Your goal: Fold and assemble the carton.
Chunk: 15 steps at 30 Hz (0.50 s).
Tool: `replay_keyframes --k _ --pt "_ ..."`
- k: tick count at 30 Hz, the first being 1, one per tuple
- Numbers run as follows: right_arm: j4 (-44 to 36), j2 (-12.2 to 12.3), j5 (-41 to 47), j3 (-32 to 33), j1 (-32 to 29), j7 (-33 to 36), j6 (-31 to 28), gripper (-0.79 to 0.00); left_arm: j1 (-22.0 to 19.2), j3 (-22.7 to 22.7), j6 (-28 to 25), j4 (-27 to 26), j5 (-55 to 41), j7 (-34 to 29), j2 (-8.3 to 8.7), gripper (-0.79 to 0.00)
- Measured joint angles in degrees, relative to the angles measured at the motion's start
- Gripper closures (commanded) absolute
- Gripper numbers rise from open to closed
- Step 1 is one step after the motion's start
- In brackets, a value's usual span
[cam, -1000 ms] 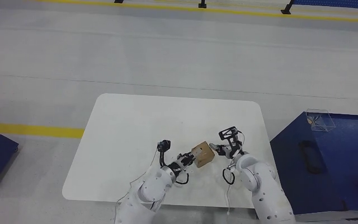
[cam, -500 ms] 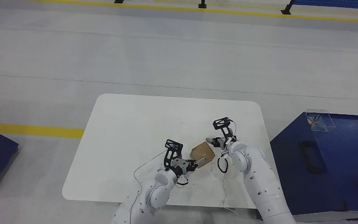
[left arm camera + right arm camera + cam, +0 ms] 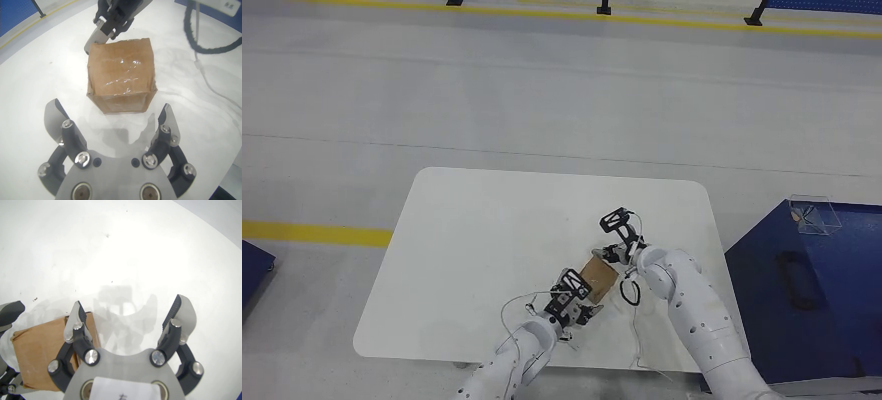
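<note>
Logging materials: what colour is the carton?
The carton is plain brown, glossy on top; clearest in left wrist view.

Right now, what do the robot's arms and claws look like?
The left arm and right arm are smooth, rounded white shells. The left gripper and right gripper each have a grey metal plate, black links, shiny screws and two curved silver fingers with ribbed black pads. A black cable loops by the right arm.

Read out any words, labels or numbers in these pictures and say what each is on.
No text here can be read.
Carton: plain brown card under clear tape, no print.
White label on the right hand: a dark mark cut off at the picture's edge, unreadable.
White casing: two dark marks, too small to read.
</note>
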Motion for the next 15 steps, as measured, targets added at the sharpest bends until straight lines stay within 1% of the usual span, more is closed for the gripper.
replay_keyframes --k 4,6,7,9,10,11,15 --pt "0.5 0.4 1.0 1.7 -0.4 -0.6 1.0 -0.785 -0.2 0.4 0.9 0.8 -3.6 5.0 -0.85 -0.785" --pt "0.4 0.7 1.7 2.9 -0.9 -1.0 1.3 -0.785 -0.8 0.8 0.5 2.1 -5.4 6.0 -1.34 -0.785" --pt "0.3 0.8 1.9 3.4 -1.1 -1.1 1.4 -0.785 -1.3 1.0 0.4 2.8 -5.4 6.0 -1.53 -0.566" --pt "-0.3 1.2 2.0 4.5 -1.8 -1.3 1.5 -0.785 -2.1 1.7 1.2 4.2 -5.5 6.3 -2.02 -0.102" --pt "-0.7 1.4 1.9 5.0 -2.2 -1.5 1.6 -0.785 -2.4 1.9 1.4 4.8 -5.7 6.5 -2.21 -0.015" --pt "-1.4 1.6 1.7 5.6 -2.8 -1.8 1.8 -0.785 -2.7 2.2 1.6 5.6 -5.9 6.8 -2.44 0.000" --pt "-4.2 2.2 1.9 7.8 -5.0 -2.2 2.6 -0.785 -3.6 2.7 1.7 8.0 -6.4 7.7 -3.06 0.000"
